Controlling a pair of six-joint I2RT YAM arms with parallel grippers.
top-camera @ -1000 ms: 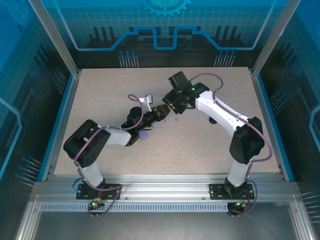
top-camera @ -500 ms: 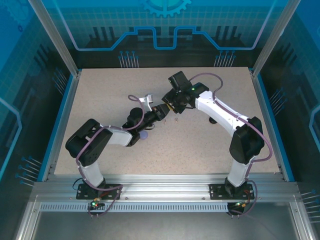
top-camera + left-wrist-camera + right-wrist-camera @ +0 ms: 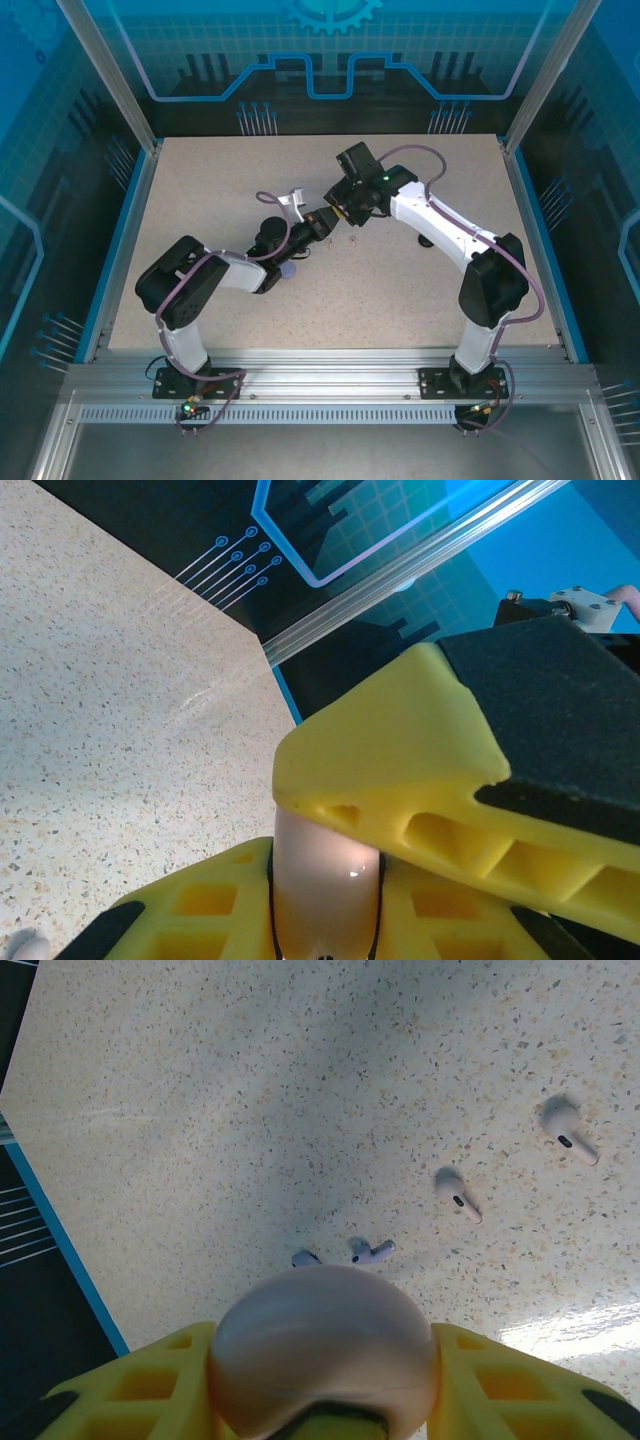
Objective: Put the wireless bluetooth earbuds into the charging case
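Case (image 3: 322,1330) is clamped in your right pincer (image 3: 322,1385), up off the counter (image 3: 200,1110), probably so your left pincer (image 3: 321,226), closed on a pink piece, can meet it; earbuds (image 3: 458,1193) lie at two o'clock.

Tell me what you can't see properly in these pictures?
- Right wrist view: the bottom edge and the right fingers cut off the pink case; lid open or shut, cannot tell.
- Left wrist view: the left fingers cover most of a pink piece.
- Right wrist view: one lilac earbud is half hidden behind the case.
- Top view: the earbuds are too small for colour.
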